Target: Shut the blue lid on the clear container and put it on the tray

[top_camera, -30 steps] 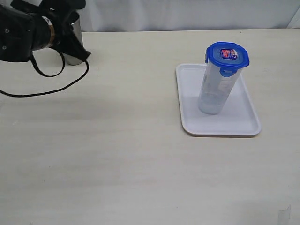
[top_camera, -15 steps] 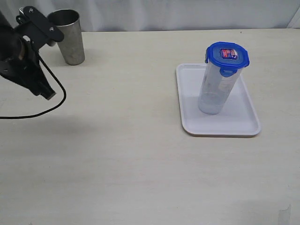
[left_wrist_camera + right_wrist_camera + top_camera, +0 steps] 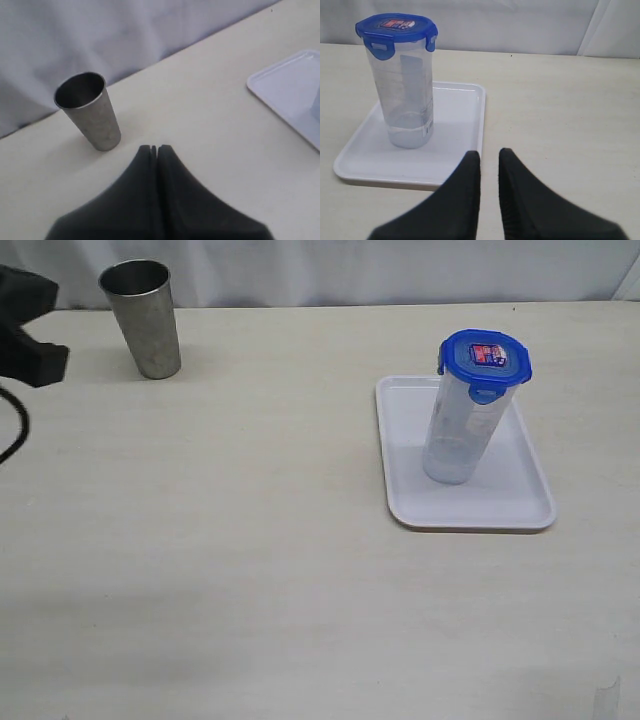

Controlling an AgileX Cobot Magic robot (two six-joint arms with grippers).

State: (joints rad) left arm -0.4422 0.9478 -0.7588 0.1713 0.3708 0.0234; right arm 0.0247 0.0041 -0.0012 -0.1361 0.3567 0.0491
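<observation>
The clear container point(image 3: 455, 435) stands upright on the white tray point(image 3: 520, 490), and the blue lid point(image 3: 485, 355) sits on its rim with the red-and-white sticker facing up. The right wrist view shows the same container point(image 3: 405, 100), lid point(image 3: 396, 26) and tray point(image 3: 455, 130). My right gripper point(image 3: 489, 154) hovers off the tray's near edge, apart from the container, slightly open and holding nothing; the exterior view does not show it. My left gripper point(image 3: 156, 148) is shut and empty, far from the tray at the table's left edge point(image 3: 40, 358).
A grey steel cup point(image 3: 145, 320) stands upright at the back left, just ahead of the left gripper, and shows again as the cup point(image 3: 92, 112) in the left wrist view. A corner of the tray point(image 3: 285, 85) shows there too. A pale curtain runs behind the table.
The left arm has drawn back to the left, away from the steel cup, and is now mostly out of the exterior view. Container, lid and tray have not moved.
</observation>
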